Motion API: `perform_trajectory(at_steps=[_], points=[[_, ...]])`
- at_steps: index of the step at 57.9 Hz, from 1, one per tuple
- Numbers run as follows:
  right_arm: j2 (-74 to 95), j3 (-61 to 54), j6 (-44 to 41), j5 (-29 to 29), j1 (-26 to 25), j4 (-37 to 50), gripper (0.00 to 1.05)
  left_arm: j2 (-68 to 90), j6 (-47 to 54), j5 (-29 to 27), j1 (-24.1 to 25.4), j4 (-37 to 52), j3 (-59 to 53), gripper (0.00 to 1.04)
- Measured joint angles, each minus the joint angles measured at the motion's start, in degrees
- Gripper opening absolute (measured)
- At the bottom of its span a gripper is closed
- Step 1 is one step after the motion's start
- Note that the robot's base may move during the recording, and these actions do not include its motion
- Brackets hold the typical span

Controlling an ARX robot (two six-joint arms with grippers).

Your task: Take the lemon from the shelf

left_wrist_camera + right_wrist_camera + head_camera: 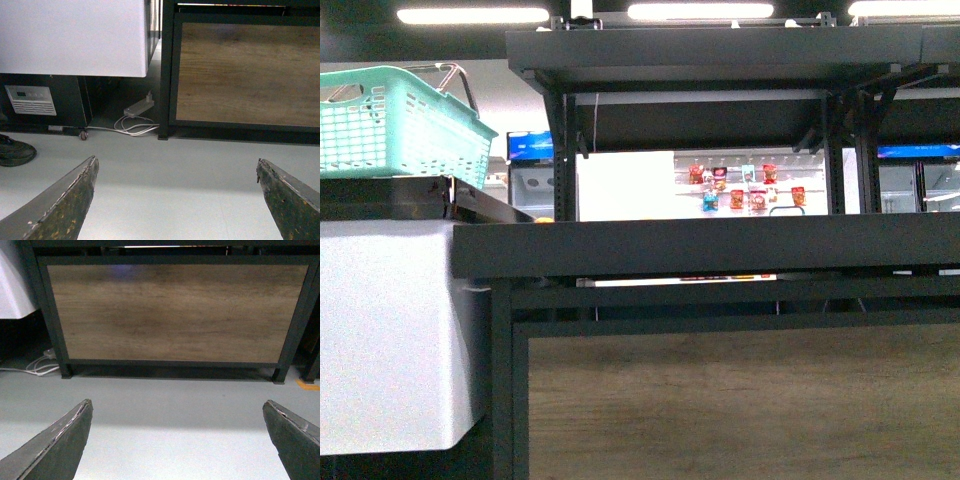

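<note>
Black metal first: one shelf (720,245), two dark tiers counted in the front view, each behind a tall front lip. No lemon plainly seen. Only a tiny yellow-orange speck (545,219) peeping over the lower lip by the left post, too small to call. Probably lying on that tier, well above both grippers and hidden by the lip.

Two grippers counted. Left gripper (176,165): fingers spread wide, nothing between them, low over bare floor, with one power strip (139,106) ahead and one shoe (15,152) off to one side. Right gripper (177,405): spread just as wide, likewise empty, facing one wooden panel (175,310) at the foot of the shelf.

Step in hand, at a guess: moving the whole robot closer to the shelf. Lift well clear of the lip before reaching in, keep the fingers apart, and find the fruit before closing. Steer clear of the one green basket (400,120), high up beyond the left gripper.
</note>
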Motion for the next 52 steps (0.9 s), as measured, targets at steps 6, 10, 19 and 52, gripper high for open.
perform_trajectory(at_steps=[6, 10, 19, 52], points=[[0.0, 0.0, 0.0, 0.0, 0.0, 0.0, 1.02, 0.0, 0.0, 0.0, 0.0, 0.0, 0.0, 0.97], [0.0, 0.0, 0.0, 0.0, 0.0, 0.0, 1.02, 0.0, 0.0, 0.0, 0.0, 0.0, 0.0, 0.97], [0.0, 0.0, 0.0, 0.0, 0.0, 0.0, 1.02, 0.0, 0.0, 0.0, 0.0, 0.0, 0.0, 0.97], [0.0, 0.0, 0.0, 0.0, 0.0, 0.0, 1.02, 0.0, 0.0, 0.0, 0.0, 0.0, 0.0, 0.97]])
